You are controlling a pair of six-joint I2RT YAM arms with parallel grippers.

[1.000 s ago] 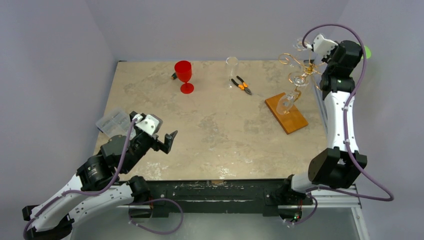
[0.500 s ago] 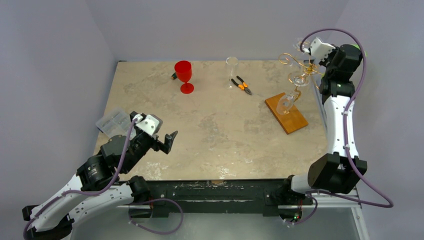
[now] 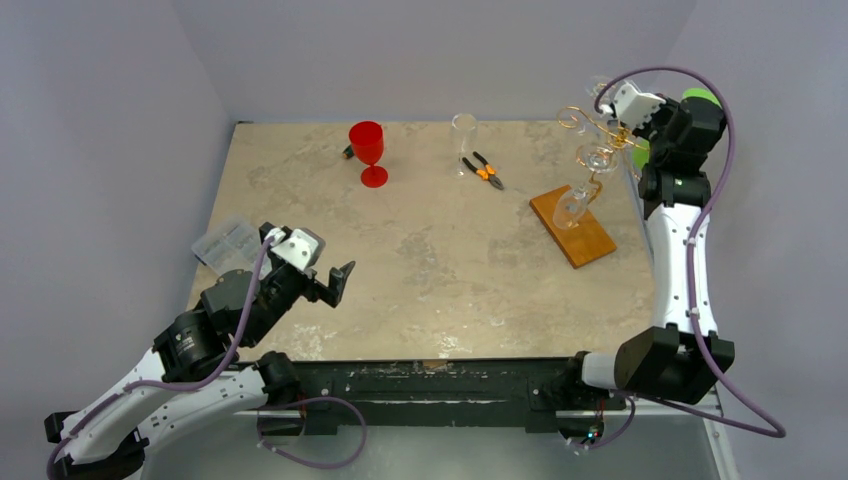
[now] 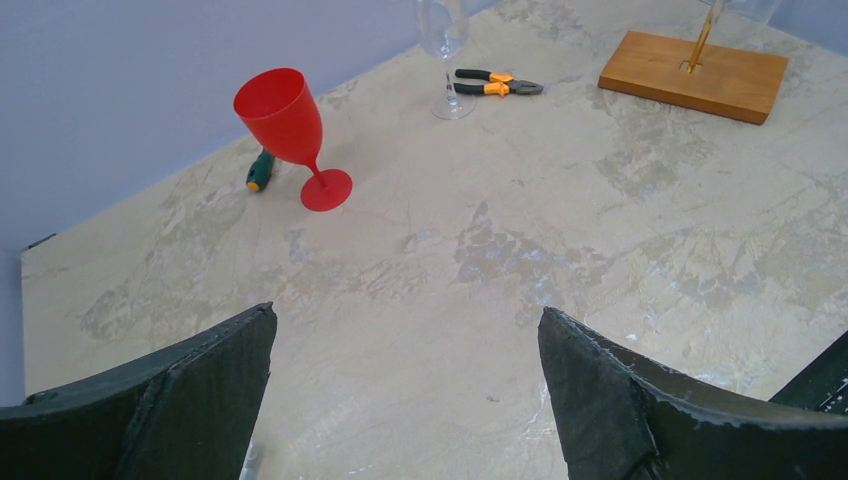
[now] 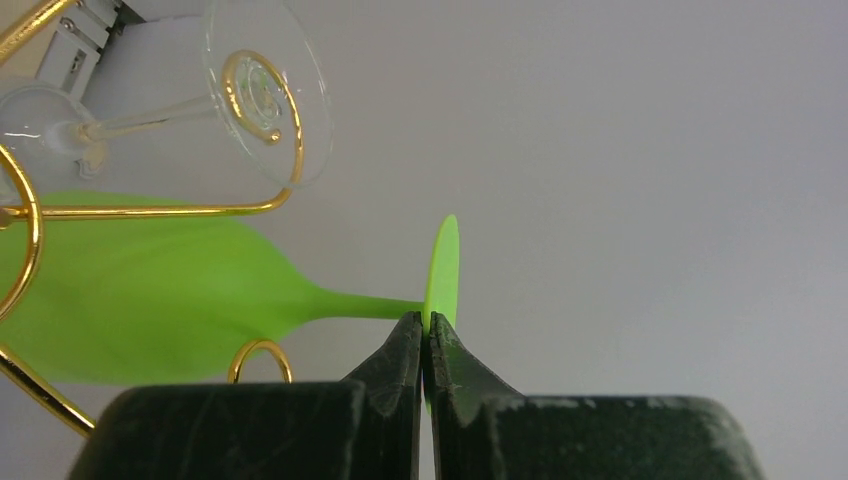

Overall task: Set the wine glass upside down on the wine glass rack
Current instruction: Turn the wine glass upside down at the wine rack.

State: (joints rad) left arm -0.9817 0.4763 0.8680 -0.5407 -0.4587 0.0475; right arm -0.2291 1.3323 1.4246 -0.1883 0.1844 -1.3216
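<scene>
Bright, even, diffuse light covers the tabletop [image 3: 420, 260], leaving only faint, soft shadows beneath objects. The overhead view is sharp. In the right wrist view, the green wine glass [image 5: 150, 300] close to the lens appears slightly blurred.

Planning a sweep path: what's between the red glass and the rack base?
A clear glass and pliers sit between the red glass and rack base. It shows clearest in the left wrist view.
</scene>
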